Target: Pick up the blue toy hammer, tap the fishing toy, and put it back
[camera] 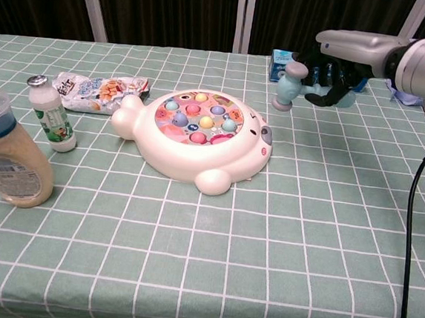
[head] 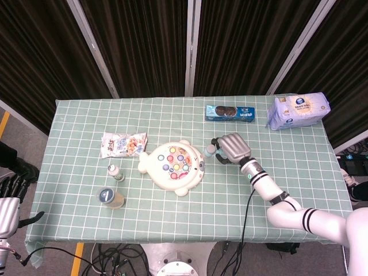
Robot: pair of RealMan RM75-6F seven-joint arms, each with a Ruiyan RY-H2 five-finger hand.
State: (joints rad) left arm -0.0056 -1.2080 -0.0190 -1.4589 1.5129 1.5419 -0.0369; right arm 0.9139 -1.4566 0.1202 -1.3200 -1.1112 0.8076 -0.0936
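Note:
The blue toy hammer [camera: 287,84] hangs in the air to the right of the fishing toy, head pointing left and down. My right hand [camera: 337,73] grips its handle, fingers curled around it; from the head view the right hand [head: 233,147] sits just right of the toy with the hammer head [head: 211,150] poking out to the left. The fishing toy [camera: 200,132] is a cream fish-shaped base with coloured round knobs on a round pink panel, lying mid-table [head: 173,165]. My left hand [head: 12,187] hangs off the table's left edge, dark fingers pointing up, holding nothing.
A snack bag [head: 123,144], a small white bottle [head: 115,171] and a blue-lidded jar [head: 109,197] stand left of the toy. A blue biscuit box [head: 230,112] and a tissue pack [head: 298,110] lie at the back right.

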